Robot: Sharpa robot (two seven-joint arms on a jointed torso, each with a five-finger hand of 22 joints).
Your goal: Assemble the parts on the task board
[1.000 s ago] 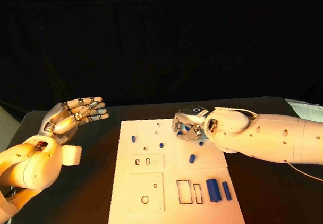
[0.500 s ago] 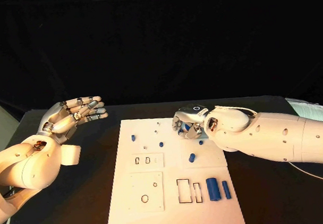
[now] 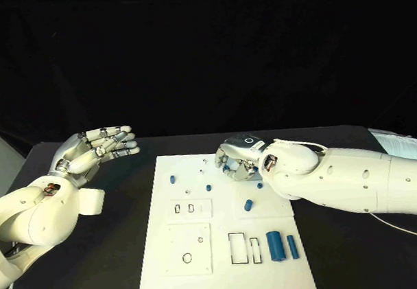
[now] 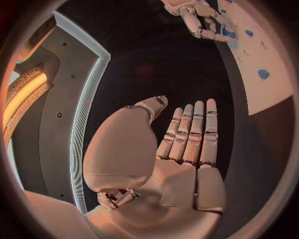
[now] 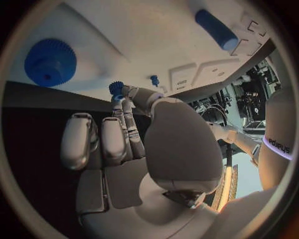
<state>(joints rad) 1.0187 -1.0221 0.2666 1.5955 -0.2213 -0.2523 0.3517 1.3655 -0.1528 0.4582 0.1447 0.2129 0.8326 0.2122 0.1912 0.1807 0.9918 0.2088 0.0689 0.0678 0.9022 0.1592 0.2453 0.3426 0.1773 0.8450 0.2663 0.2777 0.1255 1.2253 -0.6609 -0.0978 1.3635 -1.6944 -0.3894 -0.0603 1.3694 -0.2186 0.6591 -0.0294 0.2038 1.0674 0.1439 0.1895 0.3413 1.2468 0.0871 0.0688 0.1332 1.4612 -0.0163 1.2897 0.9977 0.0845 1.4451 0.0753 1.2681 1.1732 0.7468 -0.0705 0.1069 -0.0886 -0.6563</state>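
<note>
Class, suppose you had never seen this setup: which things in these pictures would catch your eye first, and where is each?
The long white rectangular task board lies in the middle of the black table, dotted with small blue plastic parts, the largest a blue cylinder near its front right corner. The right silver robot hand reaches over the board's far right edge, fingertips touching a small blue gear-like part. The left silver robot hand hovers flat, holding nothing, left of the board.
</note>
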